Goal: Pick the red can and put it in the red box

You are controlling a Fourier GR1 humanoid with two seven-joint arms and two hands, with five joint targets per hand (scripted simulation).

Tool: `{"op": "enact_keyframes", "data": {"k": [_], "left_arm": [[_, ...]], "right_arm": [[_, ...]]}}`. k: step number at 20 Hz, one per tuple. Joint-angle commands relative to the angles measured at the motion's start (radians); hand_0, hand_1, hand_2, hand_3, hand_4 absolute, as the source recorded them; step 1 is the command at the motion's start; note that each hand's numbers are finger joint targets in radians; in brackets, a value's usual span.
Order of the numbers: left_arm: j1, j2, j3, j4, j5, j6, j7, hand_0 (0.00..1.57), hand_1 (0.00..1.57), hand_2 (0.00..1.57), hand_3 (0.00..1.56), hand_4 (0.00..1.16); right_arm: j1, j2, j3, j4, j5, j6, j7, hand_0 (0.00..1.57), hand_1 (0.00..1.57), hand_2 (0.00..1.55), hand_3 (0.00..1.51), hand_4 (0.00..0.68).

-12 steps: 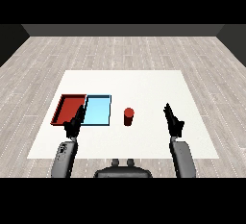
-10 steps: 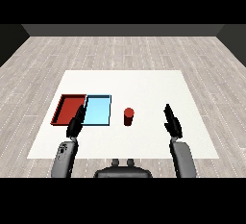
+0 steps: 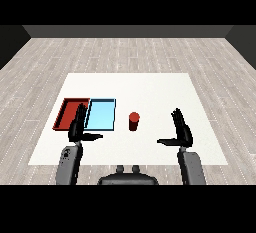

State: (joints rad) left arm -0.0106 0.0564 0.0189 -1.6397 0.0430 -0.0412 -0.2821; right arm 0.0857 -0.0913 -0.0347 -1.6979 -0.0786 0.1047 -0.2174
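Two hands hang over the white surface, fingers straight, thumbs out, holding nothing: the left hand at lower left overlapping the near edges of the red tray and blue tray, the right hand at lower right. The red can stands upright at centre, just right of the blue tray.

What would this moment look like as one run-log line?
red can: upright, untouched | red tray: no can inside | left hand: open | right hand: open
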Motion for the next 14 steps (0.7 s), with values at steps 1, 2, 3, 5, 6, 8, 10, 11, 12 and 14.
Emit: {"op": "enact_keyframes", "data": {"k": [1,2,3,5,6,8,10,11,12,14], "left_arm": [[0.049,-0.023,-0.003,-0.033,0.008,-0.014,-0.139,0.00,0.00,0.00,0.00,0.00],[0.037,-0.029,-0.017,-0.030,-0.011,-0.002,-0.128,0.00,0.00,0.00,0.00,0.00],[-0.023,-0.001,0.030,0.025,0.028,-0.028,-0.124,0.00,0.00,0.00,0.00,0.00],[0.039,-0.001,0.029,-0.008,0.046,-0.051,-0.144,0.00,0.00,0.00,0.00,0.00],[0.032,-0.016,0.014,0.016,0.024,-0.037,-0.151,0.00,0.00,0.00,0.00,0.00],[-0.028,0.011,0.058,0.080,0.058,-0.063,-0.156,0.00,0.00,0.00,0.00,0.00],[0.035,-0.007,0.041,0.097,0.034,-0.069,-0.243,0.00,0.00,0.00,0.00,0.00],[0.008,-0.045,-0.010,0.079,-0.016,-0.017,-0.222,0.00,0.00,0.00,0.00,0.00],[0.043,0.002,0.046,0.076,0.042,-0.077,-0.244,0.00,0.00,0.00,0.00,0.00],[0.062,0.006,0.030,-0.043,0.070,-0.082,-0.126,0.00,0.00,0.00,0.00,0.00]], "right_arm": [[0.034,-0.021,-0.037,0.010,-0.049,0.066,-0.111,0.00,0.00,0.00,0.00,0.000],[0.025,-0.018,-0.021,-0.015,-0.039,0.070,-0.100,0.00,0.00,0.00,0.00,0.000],[0.103,-0.008,0.008,-0.075,-0.011,0.070,-0.114,0.00,0.00,0.00,0.00,0.000],[0.066,-0.012,-0.022,-0.003,-0.028,0.092,-0.151,0.00,0.00,0.00,0.00,0.000],[0.045,-0.040,-0.063,-0.018,-0.060,0.107,-0.090,0.00,0.00,0.00,0.00,0.000],[0.046,-0.025,-0.061,0.029,-0.051,0.121,-0.156,0.00,0.00,0.00,0.00,0.000],[0.042,-0.004,-0.037,0.008,-0.032,0.103,-0.127,0.00,0.00,0.00,0.00,0.000],[0.095,-0.002,-0.037,-0.016,-0.022,0.108,-0.156,0.00,0.00,0.00,0.00,0.000],[0.122,0.037,0.025,-0.085,0.015,0.073,-0.109,0.00,0.00,0.00,0.00,0.000],[0.109,0.057,0.037,-0.086,0.003,0.064,-0.072,0.00,0.00,0.00,0.00,0.000]]}}
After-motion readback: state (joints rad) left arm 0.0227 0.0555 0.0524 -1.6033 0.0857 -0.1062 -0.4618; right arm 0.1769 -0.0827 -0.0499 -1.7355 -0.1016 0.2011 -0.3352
